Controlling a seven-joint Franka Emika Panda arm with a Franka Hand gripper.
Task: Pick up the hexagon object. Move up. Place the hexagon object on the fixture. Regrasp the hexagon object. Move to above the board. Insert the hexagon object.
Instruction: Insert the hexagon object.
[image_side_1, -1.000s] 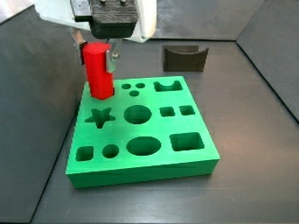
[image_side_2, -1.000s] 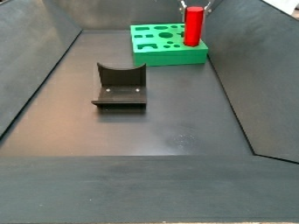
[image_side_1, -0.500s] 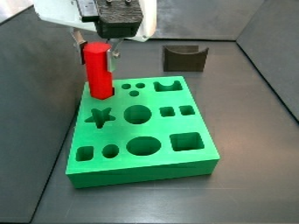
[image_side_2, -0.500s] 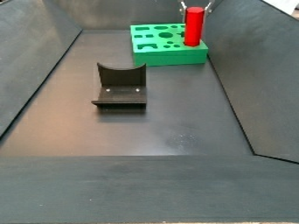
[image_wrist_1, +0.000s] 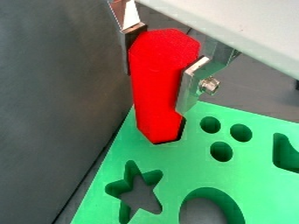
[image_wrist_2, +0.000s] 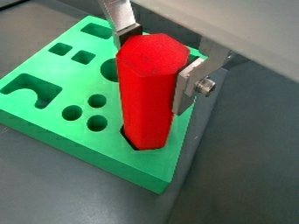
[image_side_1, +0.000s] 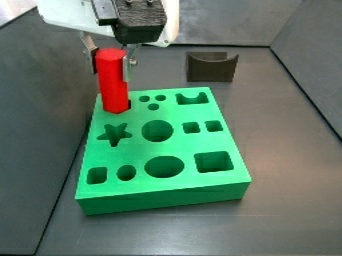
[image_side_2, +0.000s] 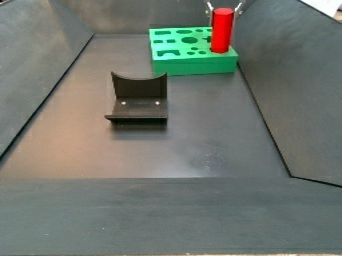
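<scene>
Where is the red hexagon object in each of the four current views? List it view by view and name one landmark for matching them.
Wrist view: hexagon object upright between the gripper fingers, lower end in a corner hole of the board.
Wrist view: same, hexagon object at the board's corner.
Side view: upper left, hexagon object standing at the board's far left corner.
Side view: top right, hexagon object on the board.
Shared landmark: the green board.

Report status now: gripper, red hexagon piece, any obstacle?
Gripper shut on hexagon object. Its lower end sits upright in the board corner hole. Nothing in the way.
</scene>
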